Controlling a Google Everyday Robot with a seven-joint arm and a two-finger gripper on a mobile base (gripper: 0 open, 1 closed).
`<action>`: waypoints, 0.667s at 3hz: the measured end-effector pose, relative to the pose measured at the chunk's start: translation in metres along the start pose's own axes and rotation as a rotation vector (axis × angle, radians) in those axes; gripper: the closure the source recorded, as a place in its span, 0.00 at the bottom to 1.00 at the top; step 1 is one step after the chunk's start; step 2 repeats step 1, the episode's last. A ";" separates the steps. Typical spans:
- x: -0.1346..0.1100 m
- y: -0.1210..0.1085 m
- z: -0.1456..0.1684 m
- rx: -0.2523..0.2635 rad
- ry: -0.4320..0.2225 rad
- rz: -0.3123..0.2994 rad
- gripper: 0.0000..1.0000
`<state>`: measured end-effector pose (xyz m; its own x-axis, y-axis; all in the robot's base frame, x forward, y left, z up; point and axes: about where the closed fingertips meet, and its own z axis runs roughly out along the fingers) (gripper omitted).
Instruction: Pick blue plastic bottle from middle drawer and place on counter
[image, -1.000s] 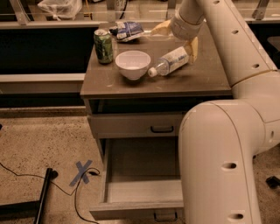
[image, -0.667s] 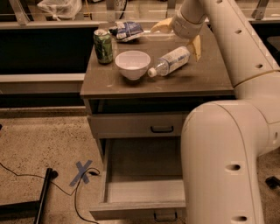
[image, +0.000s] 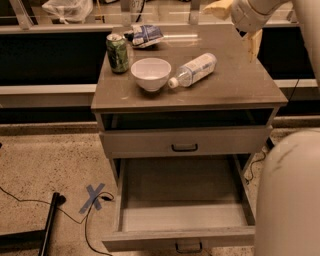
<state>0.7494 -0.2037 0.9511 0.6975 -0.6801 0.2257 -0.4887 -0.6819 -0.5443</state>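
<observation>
Blue tape cross (image: 94, 197) on the speckled floor at lower left, a dark pole (image: 49, 222) lying just left of it and a thin cable (image: 86, 220) looping between them. Up in the top left corner, a clear plastic bag (image: 67, 8) sits behind the rail.

Onto the bench (image: 235, 86) now, its glossy grey-brown top filling the upper middle of the frame. At its left edge a green can (image: 117, 52) stands upright. Just right of that and further back, a crumpled snack bag (image: 145, 35). In front, a white bowl (image: 151, 73), mouth up. And there's the bottle (image: 194, 70), lying on its side on the bench just right of the bowl, white cap pointing at the bowl and very nearly touching it, label band toward upper right.

Below the top slab, a dark open slot, then a closed drawer (image: 150, 144) with a black handle. Under it the drawer (image: 182, 197) is pulled right out toward the bottom of the frame, plain floor showing.

Upper right: the hand (image: 231, 31) hovers above the bench's back right corner, well apart from the bottle, its two yellowish fingers (image: 254, 42) spread wide and gripping nothing. A white arm (image: 290, 200) bulks up the lower right.
</observation>
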 end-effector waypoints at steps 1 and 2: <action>0.002 0.005 -0.003 -0.001 0.006 0.007 0.00; 0.002 0.005 -0.003 -0.001 0.006 0.007 0.00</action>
